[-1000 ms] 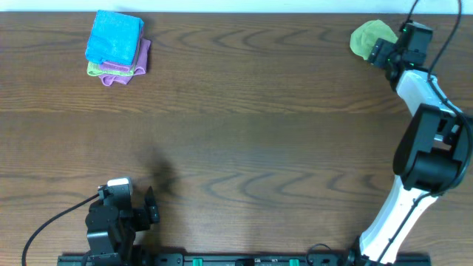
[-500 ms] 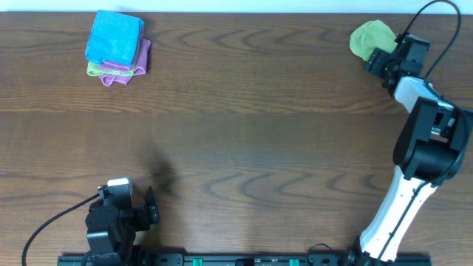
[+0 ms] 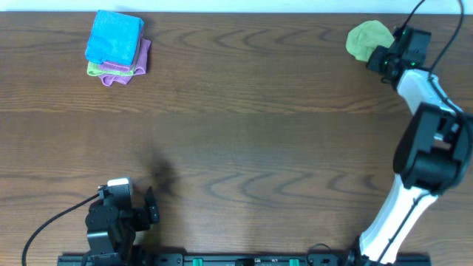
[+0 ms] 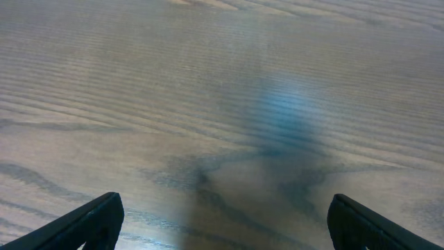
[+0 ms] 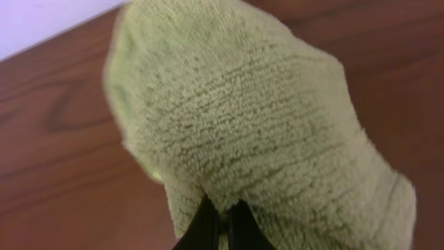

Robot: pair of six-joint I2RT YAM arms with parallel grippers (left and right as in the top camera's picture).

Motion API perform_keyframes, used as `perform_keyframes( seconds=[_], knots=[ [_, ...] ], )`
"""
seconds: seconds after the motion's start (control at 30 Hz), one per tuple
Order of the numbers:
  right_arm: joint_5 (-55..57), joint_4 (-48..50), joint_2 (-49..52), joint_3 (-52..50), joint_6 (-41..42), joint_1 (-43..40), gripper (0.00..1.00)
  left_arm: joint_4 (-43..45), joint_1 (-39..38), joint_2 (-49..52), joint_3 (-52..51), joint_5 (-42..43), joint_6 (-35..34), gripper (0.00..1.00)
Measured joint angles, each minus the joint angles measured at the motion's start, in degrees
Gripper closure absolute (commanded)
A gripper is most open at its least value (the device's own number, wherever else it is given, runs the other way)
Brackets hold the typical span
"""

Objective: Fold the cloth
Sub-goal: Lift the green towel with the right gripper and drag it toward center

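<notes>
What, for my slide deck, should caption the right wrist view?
Right pincer pinching the bunched lime-green cloth on the wooden table.

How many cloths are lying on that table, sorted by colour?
Blue: 1, the blue cloth, lying on top of two others.
Purple: 1, the purple cloth, under the blue one.
Green: 2, the stacked green cloth, only its edge showing under the blue one, and the loose green cloth at the opposite far corner.
Total: 4 cloths.
</notes>
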Motion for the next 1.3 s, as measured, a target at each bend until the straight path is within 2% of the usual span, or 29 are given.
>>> perform_keyframes(
  seconds=[0.27,0.47,0.67,0.97,1.2,1.23,1.27,1.3],
  knots=[
    [0.0,-27.1,-20.5,1.0,-3.9,6.3,0.99,0.0,0.0,0.0,0.0,0.0,0.0,0.05],
    [-0.4,-41.2,-32.2,1.0,-6.0,19.9,0.99,0.0,0.0,0.0,0.0,0.0,0.0,0.05],
    [-1.3,-51.3,-35.0,1.0,-6.4,33.9,0.99,0.0,0.0,0.0,0.0,0.0,0.0,0.05],
    [-6.4,-47.3,-35.0,1.0,-8.2,48.5,0.99,0.0,0.0,0.0,0.0,0.0,0.0,0.05],
    [-11.0,-38.9,-32.3,1.0,-9.8,50.2,0.99,0.0,0.0,0.0,0.0,0.0,0.0,0.05],
    [-11.3,-38.2,-30.7,1.0,-9.8,50.0,0.96,0.0,0.0,0.0,0.0,0.0,0.0,0.05],
    [-11.1,-37.4,-28.6,1.0,-9.9,49.8,0.66,0.0,0.0,0.0,0.0,0.0,0.0,0.05],
    [-10.5,-36.8,-26.4,1.0,-9.9,49.4,0.39,0.0,0.0,0.0,0.0,0.0,0.0,0.05]
  ],
)
